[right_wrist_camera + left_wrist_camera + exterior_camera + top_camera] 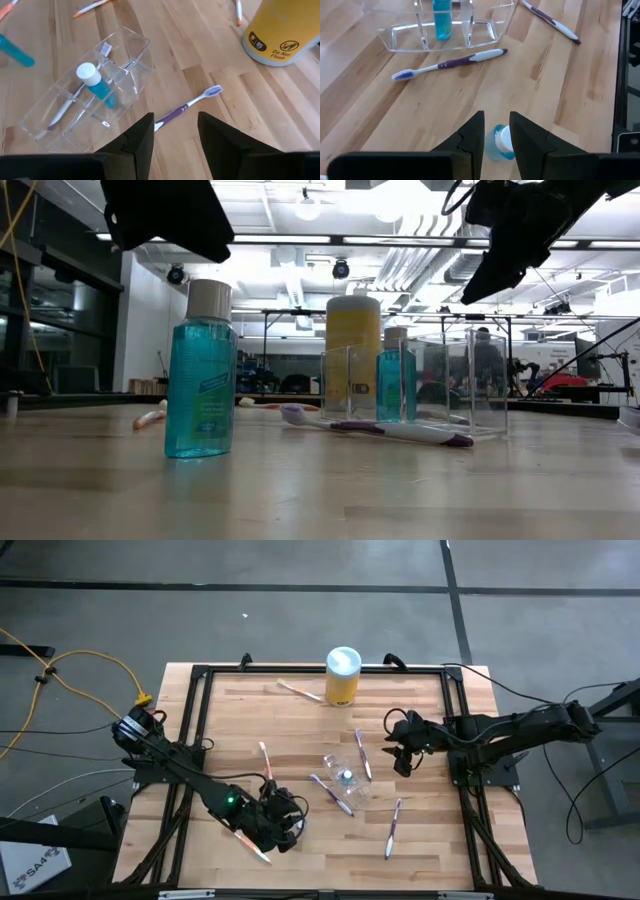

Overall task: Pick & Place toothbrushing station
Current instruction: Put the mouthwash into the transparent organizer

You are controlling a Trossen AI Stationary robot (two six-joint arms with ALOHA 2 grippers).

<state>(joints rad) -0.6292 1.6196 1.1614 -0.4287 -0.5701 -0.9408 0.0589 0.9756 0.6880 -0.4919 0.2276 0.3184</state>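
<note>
High view: the clear plastic organiser (344, 783) sits mid-surface; the left claw (280, 823) hangs beside it, the right claw (403, 757) nearby. Low view: a turquoise bottle with a white cap (201, 369) stands apart from the organiser. Left wrist view: fingers apart above that bottle. Right wrist view: fingers apart, empty, over a purple toothbrush (186, 105).

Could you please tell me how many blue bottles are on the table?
2. One blue bottle stands on the bare wood below the left gripper. The second bottle stands inside the clear organizer. No other shows, though one could be hidden.
</note>
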